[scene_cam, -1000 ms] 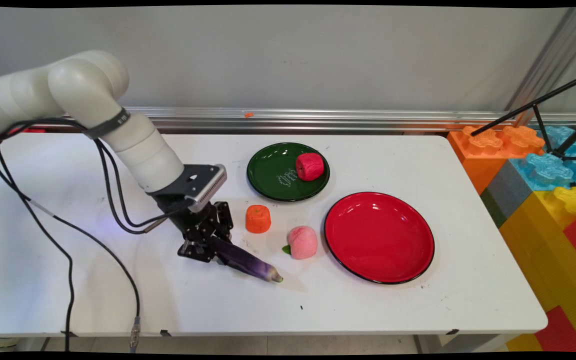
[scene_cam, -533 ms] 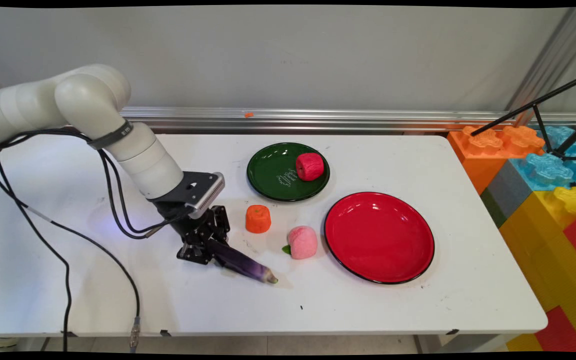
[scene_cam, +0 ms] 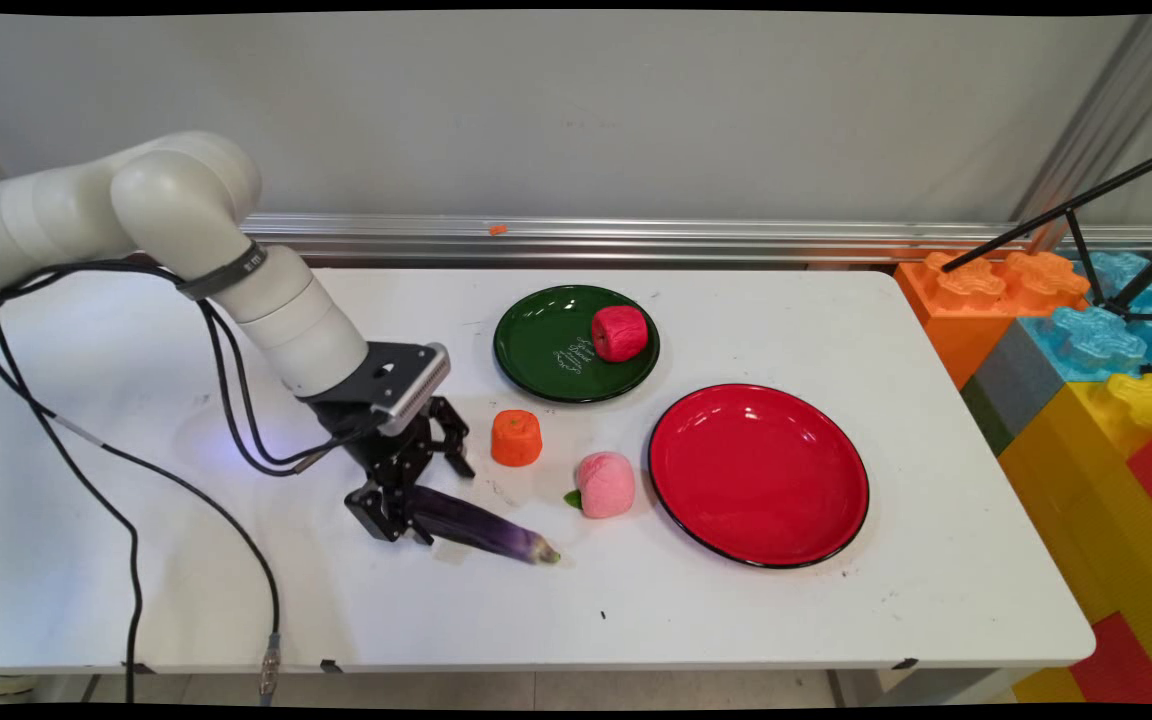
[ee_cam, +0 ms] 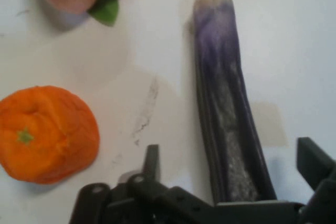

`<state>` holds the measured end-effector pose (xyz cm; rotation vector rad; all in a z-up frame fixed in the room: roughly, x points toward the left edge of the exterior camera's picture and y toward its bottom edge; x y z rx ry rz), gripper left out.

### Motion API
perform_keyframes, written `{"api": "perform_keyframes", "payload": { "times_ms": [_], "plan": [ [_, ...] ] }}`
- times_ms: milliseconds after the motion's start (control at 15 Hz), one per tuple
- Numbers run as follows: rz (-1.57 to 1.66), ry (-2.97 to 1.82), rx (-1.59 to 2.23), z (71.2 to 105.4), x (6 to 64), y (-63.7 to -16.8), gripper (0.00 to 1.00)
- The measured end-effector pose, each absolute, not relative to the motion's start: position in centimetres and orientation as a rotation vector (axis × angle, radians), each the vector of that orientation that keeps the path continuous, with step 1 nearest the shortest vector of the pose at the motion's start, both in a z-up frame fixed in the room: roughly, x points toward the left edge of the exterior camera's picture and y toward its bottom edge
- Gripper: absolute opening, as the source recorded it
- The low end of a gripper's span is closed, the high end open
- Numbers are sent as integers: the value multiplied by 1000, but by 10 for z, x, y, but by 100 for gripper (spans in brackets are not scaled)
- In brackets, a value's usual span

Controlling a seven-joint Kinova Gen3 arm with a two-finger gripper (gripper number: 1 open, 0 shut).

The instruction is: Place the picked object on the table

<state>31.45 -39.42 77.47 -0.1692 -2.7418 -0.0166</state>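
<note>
The gripper (scene_cam: pixel 406 500) stood low over the white table (scene_cam: pixel 836 620), its two fingers (ee_cam: pixel 315 161) spread wide with a clear gap on each side of the eggplant (scene_cam: pixel 481 528), so it had nothing in its grasp. The eggplant lay flat on the table between the parted fingers, its thick end under the black linkage and its pale, narrow tip pointing away toward the table's near right.

Judged by its look, the eggplant (ee_cam: pixel 226 124) was a light toy, long and slim, with a wrinkled purple skin that suggested something soft and yielding, not stiff. A hold across the thick end, where it lay between the fingers, seemed the surest; the tapered tip would give less to press on, and a round, smooth body of that kind could roll or slip under a slack squeeze.

Just beside the gripper, toward the far side, sat an orange fruit (scene_cam: pixel 517 438), apart from both the fingers and the eggplant. Near the eggplant's tip was a pink peach (scene_cam: pixel 605 484) with a small green leaf. Beyond it lay a red plate (scene_cam: pixel 816 520), bare, and farther back a green plate (scene_cam: pixel 536 345) carrying a red apple (scene_cam: pixel 619 333) near its right rim.
</note>
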Motion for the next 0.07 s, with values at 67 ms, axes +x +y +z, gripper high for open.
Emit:
{"api": "perform_keyframes", "payload": {
  "times_ms": [67],
  "plan": [
    [-12,-2737,-159,777,314,-396,100]
  ]
}}
